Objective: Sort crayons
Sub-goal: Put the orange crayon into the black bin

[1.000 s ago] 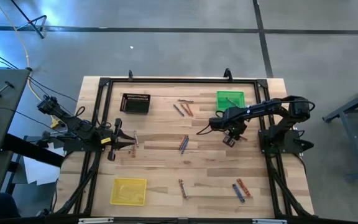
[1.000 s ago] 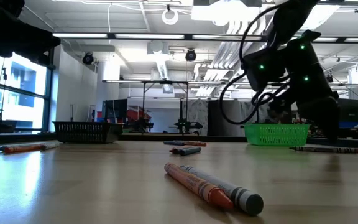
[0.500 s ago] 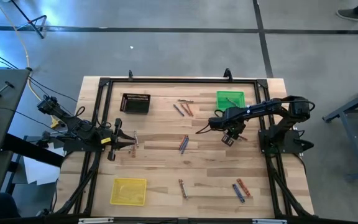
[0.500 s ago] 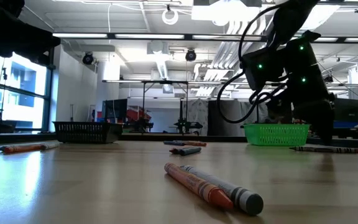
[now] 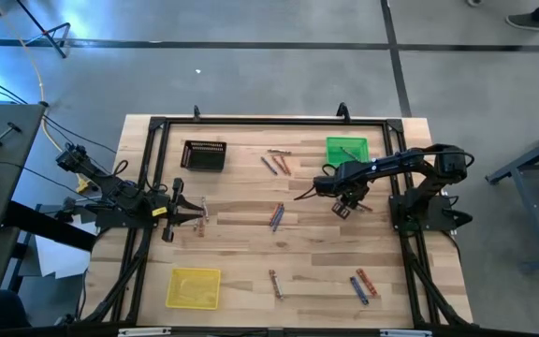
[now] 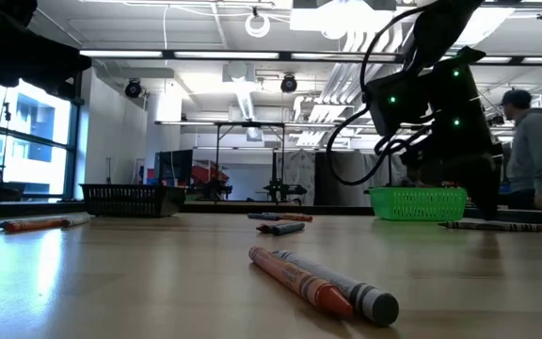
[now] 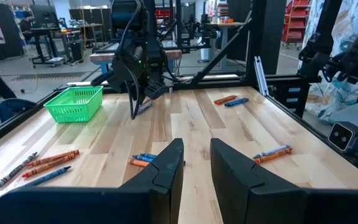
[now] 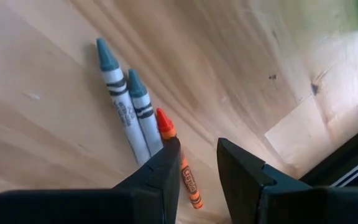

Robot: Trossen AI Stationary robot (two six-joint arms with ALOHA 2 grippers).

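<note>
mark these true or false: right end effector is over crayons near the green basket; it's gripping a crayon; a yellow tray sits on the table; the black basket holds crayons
1. The right end effector is over crayons near the green basket: true.
2. It grips a crayon: false; its fingers are open, and an orange crayon lies on the table beneath them.
3. A yellow tray sits on the table: true.
4. The black basket holds crayons: false; none show inside it.

Overhead and tabletop-level views share the green basket.
</note>
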